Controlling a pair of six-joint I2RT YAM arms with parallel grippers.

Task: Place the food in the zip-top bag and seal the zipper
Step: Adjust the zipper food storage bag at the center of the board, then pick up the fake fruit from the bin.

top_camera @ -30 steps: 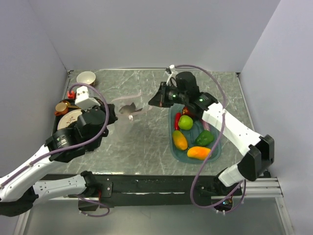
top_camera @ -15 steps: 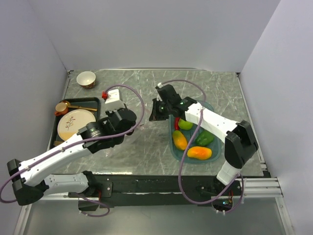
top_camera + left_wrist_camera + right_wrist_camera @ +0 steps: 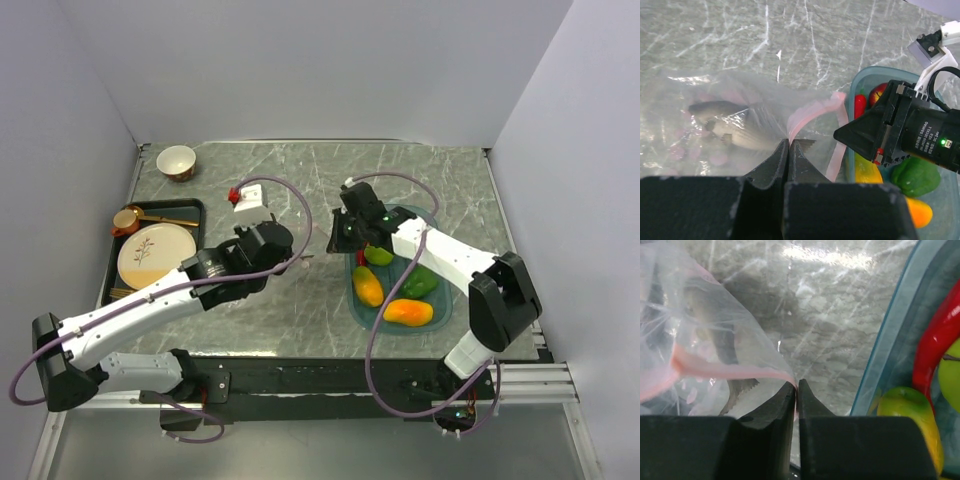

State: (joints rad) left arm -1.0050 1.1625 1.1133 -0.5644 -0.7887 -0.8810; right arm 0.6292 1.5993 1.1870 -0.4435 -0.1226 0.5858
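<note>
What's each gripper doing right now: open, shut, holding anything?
Left gripper: shut, pinching the zipper of the zip-top bag.
Right gripper: shut or nearly so, with the same zipper between its tips.

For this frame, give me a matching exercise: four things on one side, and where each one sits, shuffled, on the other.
Things:
1. zip-top bag
2. red chili
3. patterned plate
4. small bowl

Places:
A. in the teal tray
B. at the far left corner of the table
C. pinched by the left gripper
D. on the dark tray

Pairs: 1-C, 2-A, 3-D, 4-B
</note>
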